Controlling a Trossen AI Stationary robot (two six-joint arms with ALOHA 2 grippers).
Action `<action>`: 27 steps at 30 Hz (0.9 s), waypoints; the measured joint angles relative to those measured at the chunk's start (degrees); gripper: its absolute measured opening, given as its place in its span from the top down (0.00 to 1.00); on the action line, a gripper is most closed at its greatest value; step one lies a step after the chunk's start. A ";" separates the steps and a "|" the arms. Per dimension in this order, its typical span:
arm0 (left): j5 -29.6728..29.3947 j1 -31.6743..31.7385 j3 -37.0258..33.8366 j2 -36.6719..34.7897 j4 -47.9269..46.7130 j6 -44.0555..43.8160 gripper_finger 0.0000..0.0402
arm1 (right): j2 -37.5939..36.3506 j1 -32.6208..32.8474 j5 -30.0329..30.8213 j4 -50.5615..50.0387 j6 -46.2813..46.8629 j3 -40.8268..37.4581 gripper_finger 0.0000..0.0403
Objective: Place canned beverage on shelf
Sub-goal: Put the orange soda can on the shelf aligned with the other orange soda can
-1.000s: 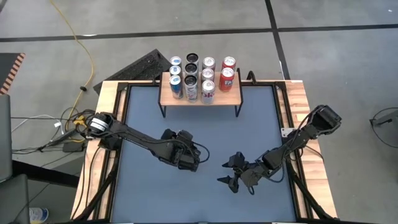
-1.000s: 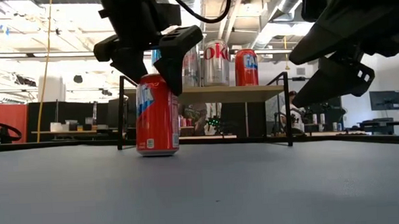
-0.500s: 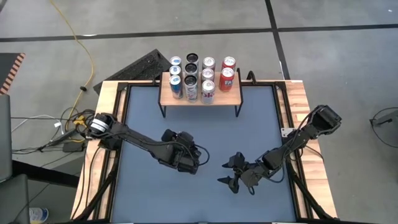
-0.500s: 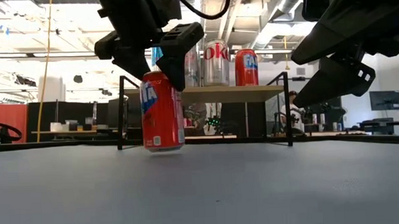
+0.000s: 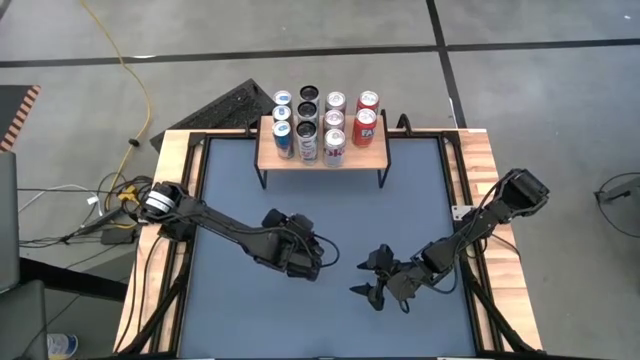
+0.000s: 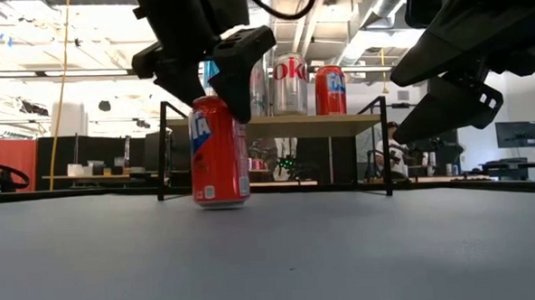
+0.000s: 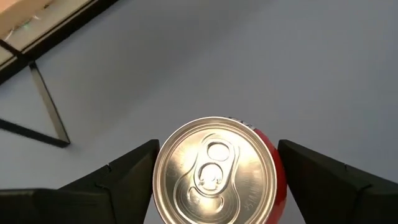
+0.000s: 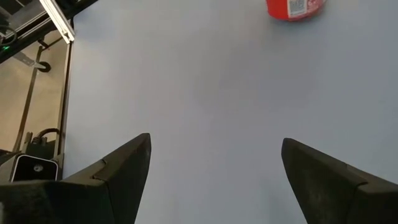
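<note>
Gripping the can [image 6: 219, 150], the left gripper [image 6: 208, 76] has just lifted it slightly off the table [image 6: 272, 258]. The shelf [image 5: 322, 152] waits well beyond. Right gripper [image 5: 372, 278] hovers, jaws spread, empty.

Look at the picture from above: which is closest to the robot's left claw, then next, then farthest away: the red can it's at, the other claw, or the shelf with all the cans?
1. The red can: right between the fingers of the left gripper, near the table's middle.
2. The right gripper: off to the side, hovering open.
3. The shelf: farthest, at the table's back edge.
</note>
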 joint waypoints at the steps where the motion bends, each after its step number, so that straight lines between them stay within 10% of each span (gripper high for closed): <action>1: -0.01 0.00 0.34 0.00 0.01 0.52 0.23 | 0.00 0.00 0.00 -0.02 0.00 0.00 0.15; 20: -7.02 -5.84 4.33 -7.43 -9.60 14.93 0.16 | 0.00 0.39 0.10 0.02 0.00 0.00 0.15; 27: 5.05 -8.42 -13.02 -19.58 14.74 33.21 0.16 | 0.00 0.19 0.15 -0.36 -0.02 0.00 0.15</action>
